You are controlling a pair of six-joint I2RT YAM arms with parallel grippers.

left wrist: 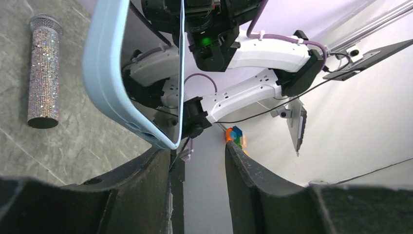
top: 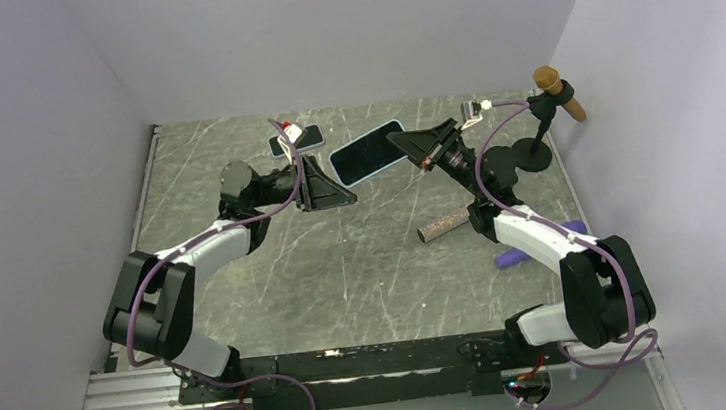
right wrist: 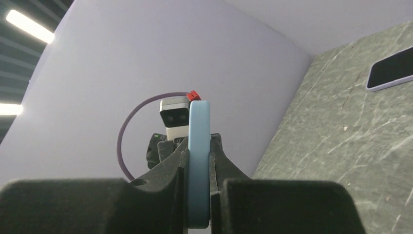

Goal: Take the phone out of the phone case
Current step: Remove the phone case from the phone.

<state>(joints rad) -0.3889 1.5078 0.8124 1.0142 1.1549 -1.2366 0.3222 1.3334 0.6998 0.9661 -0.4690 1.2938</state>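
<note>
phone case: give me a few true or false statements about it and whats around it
1. The right gripper has its jaws clamped on the light blue phone case. True.
2. The left gripper has its jaws shut on the case. False: they stand apart, with the case's corner beside one of them.
3. The glittery cylinder stands upright. False: it lies on its side on the table.
4. A second phone lies flat on the table. True.
</note>
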